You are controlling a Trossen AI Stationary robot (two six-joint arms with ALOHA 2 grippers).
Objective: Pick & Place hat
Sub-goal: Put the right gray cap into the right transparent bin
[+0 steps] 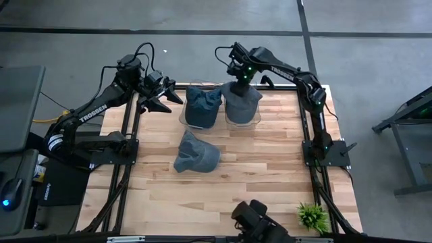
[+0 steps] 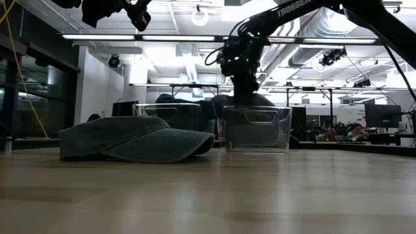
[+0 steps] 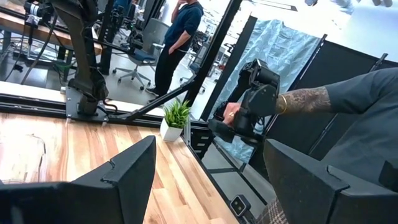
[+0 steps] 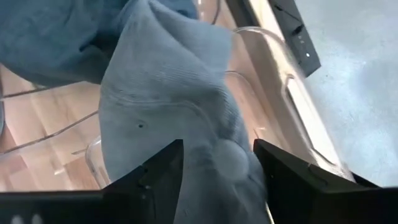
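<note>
Placement step is running: right gripper [image 1: 239,82] is part open around the grey hat [image 1: 241,100] in the right clear bin [image 1: 255,119]. Next it's needing a lift. Left gripper [image 1: 162,96] is idling, fingers apart; blue hat [image 1: 196,152] is lying mid-table.

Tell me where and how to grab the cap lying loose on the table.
Take the loose cap by its domed crown, coming straight down from above. It sits crown-up and flat on the table, apart from the two clear bins, so nothing blocks a top approach. The brim hugs the wood, leaving little to pinch there. The open left gripper hovers nearest.
</note>
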